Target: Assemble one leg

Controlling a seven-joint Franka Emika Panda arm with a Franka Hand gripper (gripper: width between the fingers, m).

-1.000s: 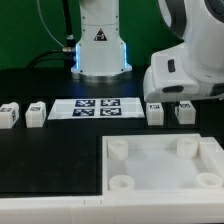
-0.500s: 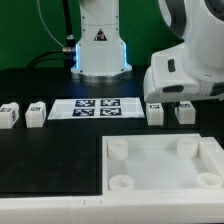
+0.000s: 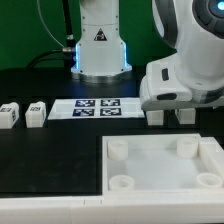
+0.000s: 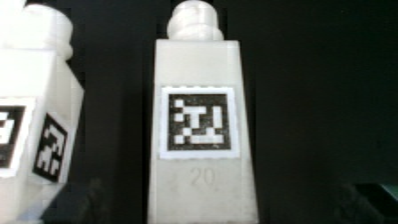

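Two small white legs (image 3: 9,114) (image 3: 36,112) lie at the exterior view's left. Two more lie at its right: one (image 3: 156,116) and another (image 3: 185,115), both partly covered by the arm. My gripper (image 3: 170,104) hangs low just above these two, its fingers hidden behind the white hand. In the wrist view one leg (image 4: 199,120) lies lengthwise in the middle, tag face up with its peg end away. A second leg (image 4: 36,100) lies parallel beside it. The jaws stand wide, only dark shapes at the picture's lower corners, holding nothing.
The large white square top with round corner sockets (image 3: 160,170) lies at the front right. The marker board (image 3: 95,108) lies between the leg pairs. The robot base (image 3: 100,45) stands behind it.
The arm has come down and shifted slightly to the exterior view's left, now covering the tops of the two right legs. Nothing else moved.
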